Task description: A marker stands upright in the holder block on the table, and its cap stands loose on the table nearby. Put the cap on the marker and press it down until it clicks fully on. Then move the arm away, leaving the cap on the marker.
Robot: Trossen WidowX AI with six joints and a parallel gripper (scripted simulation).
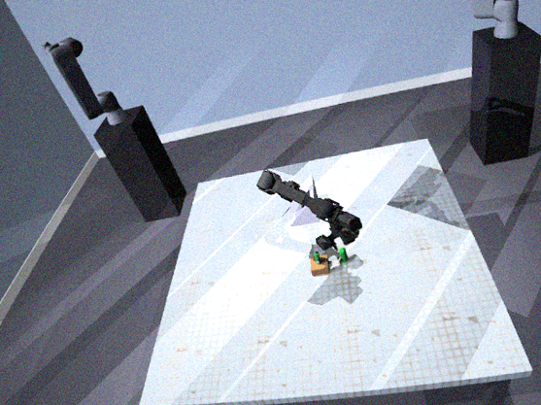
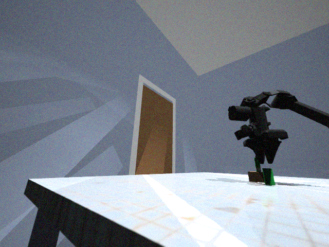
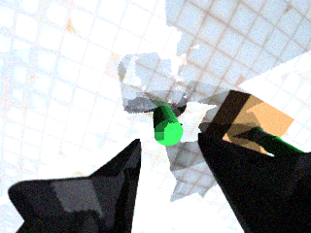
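The green cap point(image 1: 343, 254) point(image 2: 268, 176) point(image 3: 168, 132) stands upright on the table point(image 1: 279, 361) point(image 2: 169, 207), beside the holder block. The orange-brown holder block point(image 1: 319, 270) point(image 2: 255, 176) point(image 3: 268, 118) holds the thin green marker point(image 1: 317, 256) point(image 2: 257, 164) point(image 3: 277, 144) upright. My gripper point(image 2: 266, 162) point(image 3: 169, 140) is open, pointing down above the cap, with nothing between its fingers. In the wrist view the cap shows in line with the gap between the fingertips, a little beyond them. The right finger covers part of the marker and the block's near side there.
The holder block and upright marker are close beside the cap, on the right finger's side in the wrist view. A pale purple wedge shape point(image 1: 304, 216) lies near the arm's base. Two dark pedestals point(image 1: 138, 170) point(image 1: 504, 98) with other arms stand beyond the table.
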